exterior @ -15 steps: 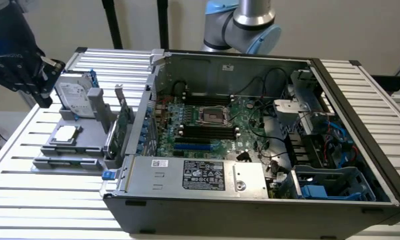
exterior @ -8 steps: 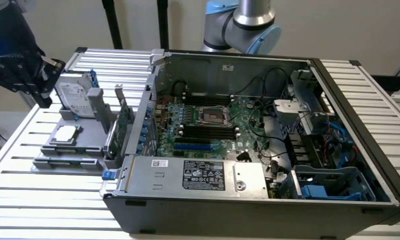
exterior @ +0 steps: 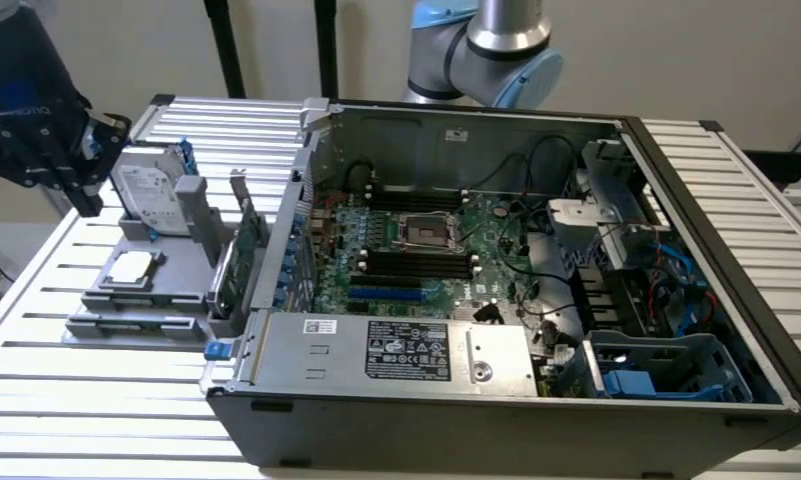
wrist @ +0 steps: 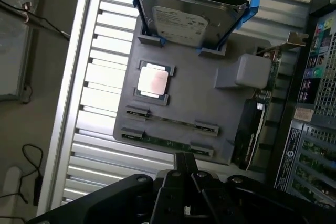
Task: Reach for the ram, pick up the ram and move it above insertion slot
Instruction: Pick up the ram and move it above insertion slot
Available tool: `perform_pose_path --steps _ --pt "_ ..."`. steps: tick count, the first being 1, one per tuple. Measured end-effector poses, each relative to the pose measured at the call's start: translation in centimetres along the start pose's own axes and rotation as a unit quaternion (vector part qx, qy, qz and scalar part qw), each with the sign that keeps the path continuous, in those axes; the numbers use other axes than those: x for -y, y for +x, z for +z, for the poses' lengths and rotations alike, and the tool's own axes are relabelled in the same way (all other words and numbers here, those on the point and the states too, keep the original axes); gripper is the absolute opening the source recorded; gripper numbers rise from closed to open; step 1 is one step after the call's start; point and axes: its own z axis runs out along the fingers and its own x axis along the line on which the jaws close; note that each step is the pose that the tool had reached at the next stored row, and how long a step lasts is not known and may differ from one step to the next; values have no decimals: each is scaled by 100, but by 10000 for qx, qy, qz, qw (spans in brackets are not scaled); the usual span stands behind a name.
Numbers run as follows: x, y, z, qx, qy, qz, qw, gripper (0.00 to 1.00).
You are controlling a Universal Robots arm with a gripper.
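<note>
Just ahead of the end effector (wrist: 184,157), the ram (wrist: 167,141) in its tray (wrist: 210,109)

Exterior overlooks case (exterior: 507,435) and tray (exterior: 167,290), wrist seemingly straight above tray (wrist: 210,103)

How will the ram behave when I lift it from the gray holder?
Likely stiff and light: the ram is a thin green board standing on edge in the gray holder. It may snag or tilt if pulled unevenly, since clips hold both ends.

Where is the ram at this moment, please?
The ram sits in the grey tray, at the exterior view's left of the computer case, near the processor chip.
</note>
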Motion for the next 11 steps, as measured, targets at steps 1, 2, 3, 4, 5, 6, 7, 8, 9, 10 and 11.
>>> perform_pose_path --steps 1,2,3,4,5,6,7,8,9,10,11 --pt "0 0 1 -4 0 -97 10000 11" --pt "0 0 1 -8 1 -188 9998 11" --pt "0 0 2 -11 1 -278 9996 11" --pt "0 0 2 -14 1 -367 9993 11" --pt "0 0 3 -18 1 -457 9990 11" --pt "0 0 3 -21 2 -546 9985 11" --pt "0 0 4 -24 2 -637 9980 11" --pt "0 0 5 -28 2 -734 9973 11" --pt "0 0 5 -32 2 -821 9966 11" --pt "0 0 6 -35 3 -911 9958 11" --pt "0 0 6 -38 3 -1003 9950 11"
